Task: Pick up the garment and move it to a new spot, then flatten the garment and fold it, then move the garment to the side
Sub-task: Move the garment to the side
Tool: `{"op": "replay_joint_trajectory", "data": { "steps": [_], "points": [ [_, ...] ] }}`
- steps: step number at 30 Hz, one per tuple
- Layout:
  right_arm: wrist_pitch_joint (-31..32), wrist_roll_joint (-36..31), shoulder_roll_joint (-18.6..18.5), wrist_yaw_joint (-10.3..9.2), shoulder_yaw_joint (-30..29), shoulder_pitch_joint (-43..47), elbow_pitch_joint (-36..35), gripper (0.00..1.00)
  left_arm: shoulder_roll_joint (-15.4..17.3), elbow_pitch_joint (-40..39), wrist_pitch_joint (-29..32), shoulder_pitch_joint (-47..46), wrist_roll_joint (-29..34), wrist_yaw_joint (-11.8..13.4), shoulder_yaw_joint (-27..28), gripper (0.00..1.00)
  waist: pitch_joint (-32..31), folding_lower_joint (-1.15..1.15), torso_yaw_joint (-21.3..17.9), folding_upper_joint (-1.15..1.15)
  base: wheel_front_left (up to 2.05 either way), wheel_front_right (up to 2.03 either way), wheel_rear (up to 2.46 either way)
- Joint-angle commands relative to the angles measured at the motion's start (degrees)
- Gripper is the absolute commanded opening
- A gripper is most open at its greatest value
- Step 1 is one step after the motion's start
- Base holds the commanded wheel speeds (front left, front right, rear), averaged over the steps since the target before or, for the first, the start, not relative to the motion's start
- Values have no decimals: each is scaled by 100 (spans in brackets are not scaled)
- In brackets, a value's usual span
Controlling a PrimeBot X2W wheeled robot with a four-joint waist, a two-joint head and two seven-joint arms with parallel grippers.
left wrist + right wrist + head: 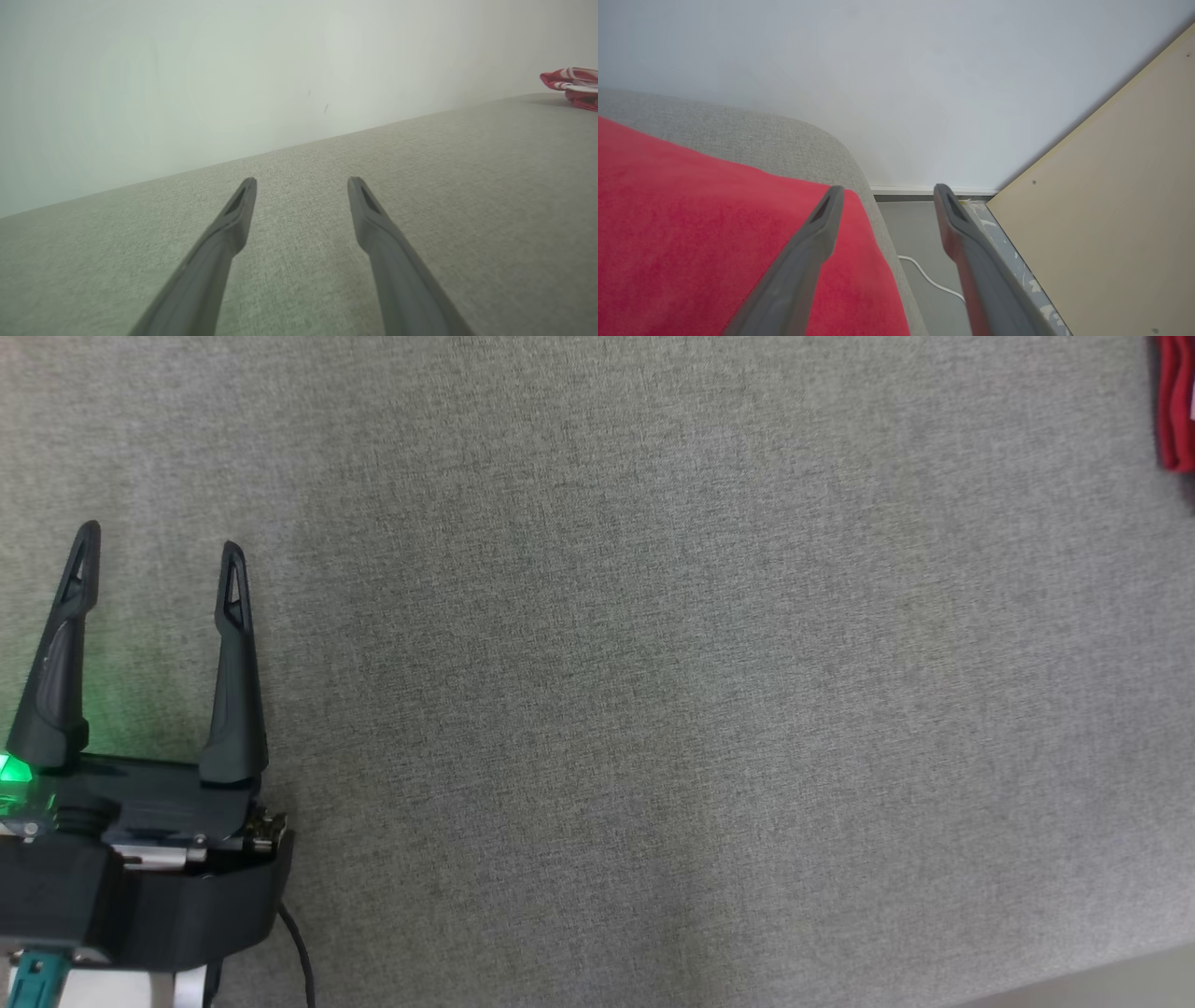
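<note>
The garment (1175, 406) is red and lies at the far right edge of the grey fabric surface (653, 663) in the head view. From the left wrist it is a folded red and white bundle (572, 85) far off to the right. My left gripper (161, 546) stands open at the lower left, nothing between its fingers (233, 219). In the right wrist view my right gripper (886, 192) is open over the garment's red cloth (691, 233) at the surface's rounded corner; its left finger crosses the cloth, and nothing sits between the fingers.
A pale wall (233, 70) backs the grey surface. Beyond the surface's right corner lie a grey floor with a white cable (931, 280) and a beige panel (1111, 210).
</note>
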Motion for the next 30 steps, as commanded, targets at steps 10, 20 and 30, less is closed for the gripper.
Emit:
{"op": "replay_joint_trajectory", "data": {
  "steps": [10, 20, 30],
  "points": [
    [1, -348, 356, -17, -232, 628, -1350, 100, -204, 552, -268, 342, -208, 176, 22, 100, -903, 0, 87, 0, 0, 0, 0],
    [0, 280, 903, -17, 404, 2444, -3218, 100, -477, 1194, -512, 1423, -663, 435, 413, 100, -2599, 0, 219, 0, 0, 0, 0],
    [8, 779, 1643, -17, 349, 4293, -3907, 100, -694, 1498, -527, 2145, -843, 442, 608, 100, -3572, 0, 454, 0, 0, 0, 0]
  ]
}}
